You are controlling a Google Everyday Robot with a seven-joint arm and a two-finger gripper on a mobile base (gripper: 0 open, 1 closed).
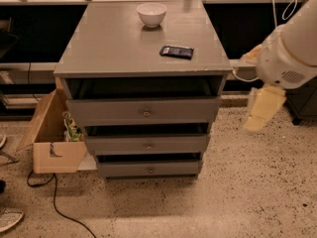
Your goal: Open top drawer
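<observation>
The top drawer (143,111) is the widest grey front of the grey cabinet, right under the cabinet top, with a small round metal knob (146,113) at its centre. A dark gap shows above its front. Two narrower grey drawers (147,145) sit below it, each with a like knob. My arm's white body (287,58) comes in from the right edge. My gripper (261,110), a pale cream part, hangs down from it to the right of the cabinet, at the height of the top drawer and apart from it.
A white bowl (151,13) and a flat black object (177,51) lie on the cabinet top (114,43). An open cardboard box (54,138) stands against the cabinet's left side. A black cable (59,212) runs over the speckled floor at the front left.
</observation>
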